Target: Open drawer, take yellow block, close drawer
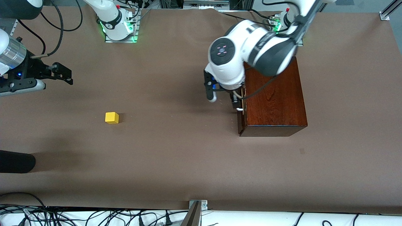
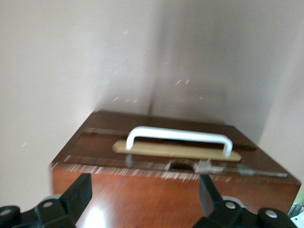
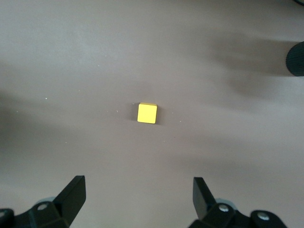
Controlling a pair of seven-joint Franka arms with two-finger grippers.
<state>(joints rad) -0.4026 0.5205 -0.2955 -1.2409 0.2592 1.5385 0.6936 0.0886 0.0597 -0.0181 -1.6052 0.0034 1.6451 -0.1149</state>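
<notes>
The yellow block (image 1: pixel 112 117) lies on the bare brown table, toward the right arm's end, outside the drawer. It also shows in the right wrist view (image 3: pixel 147 113). The dark reddish-brown box (image 1: pixel 273 97) stands toward the left arm's end. Its drawer front with the white handle (image 2: pixel 179 137) faces the right arm's end and looks pushed in. My left gripper (image 1: pixel 234 102) hangs open at the handle (image 1: pixel 240 108), its fingers (image 2: pixel 80 189) spread over the box's top edge (image 2: pixel 142 199). My right gripper (image 1: pixel 69 75) (image 3: pixel 138 183) is open and empty, up over the table short of the block.
A black rounded object (image 1: pixel 15 161) reaches in at the table's edge by the right arm's end, nearer to the front camera than the block; it also shows in the right wrist view (image 3: pixel 297 59). Cables run along the table's front edge (image 1: pixel 94 216).
</notes>
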